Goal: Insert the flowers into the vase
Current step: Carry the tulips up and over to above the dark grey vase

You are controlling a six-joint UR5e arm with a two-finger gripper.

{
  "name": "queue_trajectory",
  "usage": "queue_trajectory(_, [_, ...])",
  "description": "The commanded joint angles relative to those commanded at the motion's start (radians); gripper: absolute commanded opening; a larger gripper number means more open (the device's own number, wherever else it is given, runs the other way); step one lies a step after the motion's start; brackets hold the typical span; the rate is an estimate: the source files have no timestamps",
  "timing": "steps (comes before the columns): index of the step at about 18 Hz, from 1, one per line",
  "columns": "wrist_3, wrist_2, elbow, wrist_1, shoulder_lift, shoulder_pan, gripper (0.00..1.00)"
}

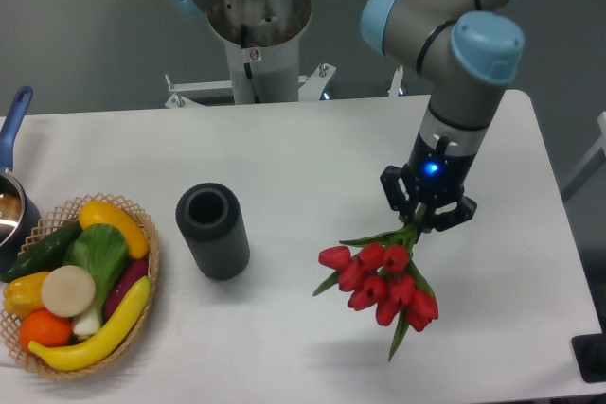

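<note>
Hand [422, 215] grips flowers [379, 283]; ribbed matte vase [213, 230] apart.

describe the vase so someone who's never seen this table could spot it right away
On the white table, look just right of the woven wicker basket of fruit and vegetables at the left edge. The vase stands there alone: a dark grey, matte, ribbed cylinder with a thick wall and an open round mouth, empty, and the only dark upright thing amid bright produce.
</note>
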State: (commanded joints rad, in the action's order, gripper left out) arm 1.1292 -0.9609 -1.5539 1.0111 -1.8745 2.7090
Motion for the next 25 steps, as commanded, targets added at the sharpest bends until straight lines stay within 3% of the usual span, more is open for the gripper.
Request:
queue_trajectory(4, [-0.097, 0.327, -0.012, -0.048, 0.003, 0.005, 0.00])
queue_trajectory(9, [-0.098, 0.603, -0.034, -0.057, 0.003, 0.026, 0.00])
queue_trajectory(12, [-0.091, 0.830, -0.118, -0.106, 0.020, 0.041, 0.00])
queue_trajectory(14, [-0.088, 0.858, -0.176, -0.132, 0.050, 0.038, 0.00])
queue_trajectory(17, [-0.072, 0.866, -0.215, -0.158, 0.067, 0.034, 0.00])
queue_trajectory(25, [-0.031, 0.876, -0.325, -0.161, 0.166, -0.023, 0.00])
